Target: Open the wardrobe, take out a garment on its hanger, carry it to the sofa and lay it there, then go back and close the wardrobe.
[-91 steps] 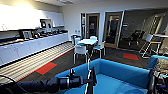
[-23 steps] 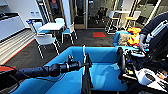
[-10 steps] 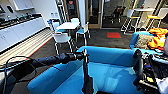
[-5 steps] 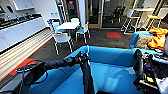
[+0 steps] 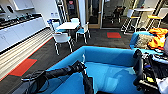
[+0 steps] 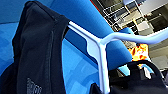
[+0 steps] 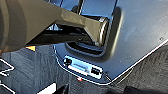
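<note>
The bright blue sofa (image 5: 110, 57) stands right in front of me, its seat just below my arms. My left arm reaches in from the lower left, and my left gripper (image 5: 79, 67) hangs over the seat's left part. From it the black garment (image 5: 87, 83) droops in a narrow dark strip. In the left wrist view the garment (image 6: 37, 55) hangs on the thin white hanger (image 6: 100, 50), with the sofa's blue cushions (image 6: 75, 72) close behind. My right arm (image 5: 138, 67) is folded at the right edge. The wardrobe is out of view.
A second blue seat (image 5: 136, 37) at the right holds a grey cushion and orange clothing (image 5: 157, 37). White chairs (image 5: 61, 38) and a white table (image 5: 67, 25) stand beyond the sofa's back. A long white kitchen counter (image 5: 17, 31) runs along the left wall.
The whole view has shifted as my head tilted down. My left arm has carried the garment further in over the seat.
</note>
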Robot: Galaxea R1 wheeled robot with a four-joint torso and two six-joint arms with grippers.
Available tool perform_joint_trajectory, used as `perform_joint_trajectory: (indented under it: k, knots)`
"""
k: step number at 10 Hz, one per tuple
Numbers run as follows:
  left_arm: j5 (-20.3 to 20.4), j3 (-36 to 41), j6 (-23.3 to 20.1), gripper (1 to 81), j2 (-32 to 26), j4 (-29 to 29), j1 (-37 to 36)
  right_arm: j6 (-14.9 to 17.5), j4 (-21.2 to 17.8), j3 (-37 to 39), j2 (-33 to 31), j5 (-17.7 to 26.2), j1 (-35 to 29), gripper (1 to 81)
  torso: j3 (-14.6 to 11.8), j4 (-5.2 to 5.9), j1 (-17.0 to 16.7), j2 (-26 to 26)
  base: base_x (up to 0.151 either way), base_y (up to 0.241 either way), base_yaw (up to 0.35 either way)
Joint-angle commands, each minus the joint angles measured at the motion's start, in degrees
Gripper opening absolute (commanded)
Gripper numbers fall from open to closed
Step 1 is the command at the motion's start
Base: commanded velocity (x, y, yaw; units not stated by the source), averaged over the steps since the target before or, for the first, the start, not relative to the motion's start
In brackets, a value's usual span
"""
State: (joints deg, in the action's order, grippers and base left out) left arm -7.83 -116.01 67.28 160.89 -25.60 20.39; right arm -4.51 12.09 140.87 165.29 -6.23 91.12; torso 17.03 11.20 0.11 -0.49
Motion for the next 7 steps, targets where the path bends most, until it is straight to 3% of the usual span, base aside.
perform_joint_trajectory:
  k: [1,3,4,6,7]
  knots:
    - [1.0,0.4,-0.3,1.0,-3.7,-1.5,-8.8,0.0,0.6,-0.4,0.2,3.5,0.3,81.1,0.0,0.0,0.0,0.0,0.0,0.0,0.0]
    - [1.1,0.3,-0.2,1.0,-6.5,-1.6,-7.3,0.0,0.6,-0.4,0.2,3.5,0.3,81.1,0.0,0.0,0.0,0.0,0.0,0.0,0.0]
    - [1.2,0.3,-0.3,1.0,-7.6,-1.7,-7.0,0.0,0.6,-0.4,0.2,3.5,0.3,81.1,0.0,4.62,0.0,0.0,0.0,0.0,0.0]
    - [1.3,0.7,-0.4,1.0,-8.8,-1.8,-6.5,0.0,0.5,-0.4,0.2,3.5,0.3,81.1,0.0,6.75,0.0,0.0,0.0,0.0,0.0]
    - [1.3,0.7,-0.5,1.0,-9.1,-1.8,-6.1,0.0,0.5,-0.4,0.2,3.5,0.2,81.1,0.0,8.45,0.0,0.0,0.0,0.0,0.0]
